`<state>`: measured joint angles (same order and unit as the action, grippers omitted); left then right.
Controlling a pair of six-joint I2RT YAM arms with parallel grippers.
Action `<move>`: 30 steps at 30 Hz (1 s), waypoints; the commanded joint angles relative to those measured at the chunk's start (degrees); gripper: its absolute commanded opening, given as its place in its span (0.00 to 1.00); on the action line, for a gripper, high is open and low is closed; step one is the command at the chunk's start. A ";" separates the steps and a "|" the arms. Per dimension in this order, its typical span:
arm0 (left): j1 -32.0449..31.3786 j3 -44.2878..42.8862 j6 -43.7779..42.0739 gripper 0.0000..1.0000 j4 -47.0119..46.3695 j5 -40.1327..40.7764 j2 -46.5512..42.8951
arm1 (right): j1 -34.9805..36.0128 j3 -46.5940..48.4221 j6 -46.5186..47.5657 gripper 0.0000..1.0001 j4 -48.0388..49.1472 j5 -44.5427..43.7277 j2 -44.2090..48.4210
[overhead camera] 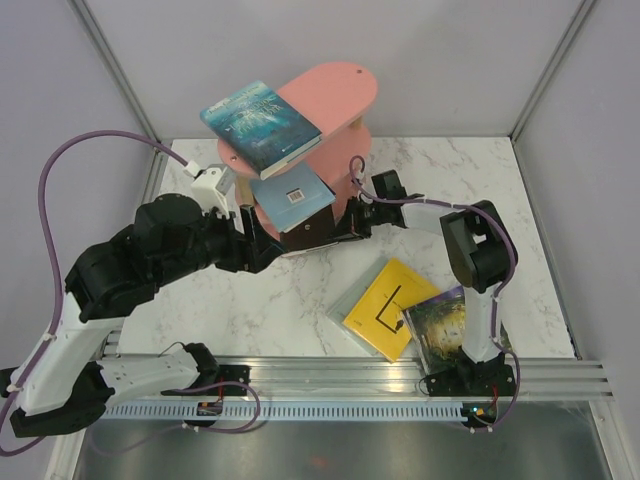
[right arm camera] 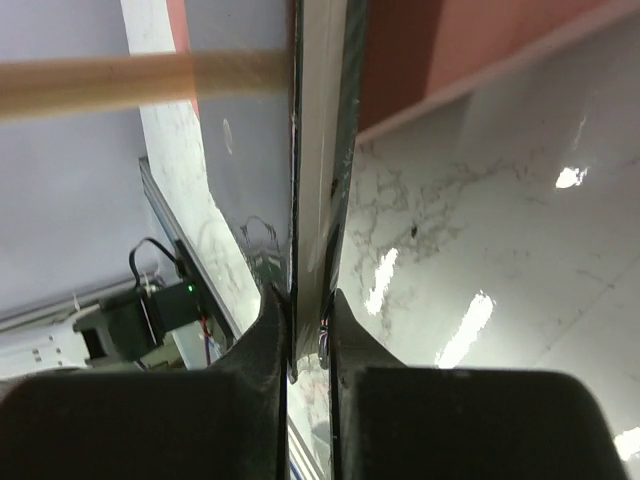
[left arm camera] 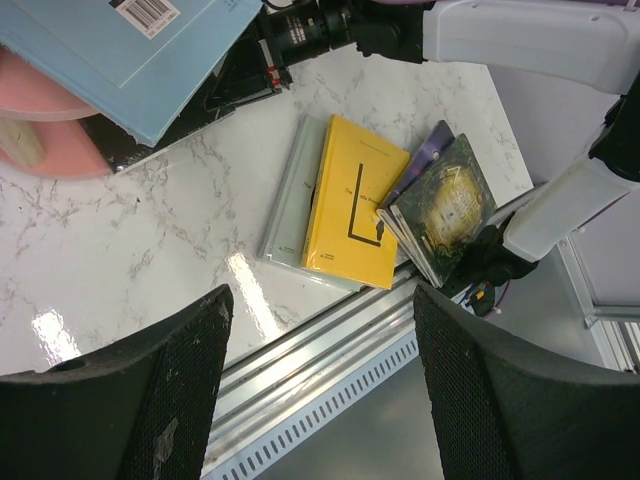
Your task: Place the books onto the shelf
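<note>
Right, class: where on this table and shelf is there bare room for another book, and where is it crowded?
Free: the shelf top beside the teal book; the table between the left arm and the yellow book. Crowded: the lower shelf boards and around the yellow book.

table: white marble top (overhead camera: 290, 300) | walls: plain grey panels (overhead camera: 450, 60) | near edge: metal rail (overhead camera: 340, 372)

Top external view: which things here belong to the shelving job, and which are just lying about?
Job:
- pink shelf
- teal book on its top board
- pale blue book on the tier below
- thin book clamped in the right fingers
- yellow book, grey book and green-gold book on the table

Lying about:
- purple cable
- metal rail
</note>
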<state>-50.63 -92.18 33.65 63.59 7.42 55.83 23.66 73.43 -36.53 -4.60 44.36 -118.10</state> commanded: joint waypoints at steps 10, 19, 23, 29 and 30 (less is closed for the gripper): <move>0.01 -2.56 -0.51 0.75 0.48 0.23 2.61 | -1.86 1.36 14.39 0.44 -16.67 -15.00 -5.29; 0.01 -2.30 -0.43 0.75 -0.22 0.14 2.97 | -3.71 -9.15 2.71 0.82 -10.00 -18.52 1.55; 0.01 -1.86 -0.08 0.75 -0.49 0.31 2.53 | -3.62 -18.83 -7.30 0.82 0.95 -15.28 7.17; 0.01 -0.28 0.28 0.75 -1.54 -0.03 1.56 | -1.60 -34.48 -26.18 0.85 26.51 -11.49 12.28; 0.09 0.16 0.28 0.75 -1.63 -0.12 1.47 | -0.29 -35.71 -27.79 0.85 29.10 -11.92 11.94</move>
<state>-50.63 -92.66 33.63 64.05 7.35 58.26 20.25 44.93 -53.69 16.84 34.83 -103.44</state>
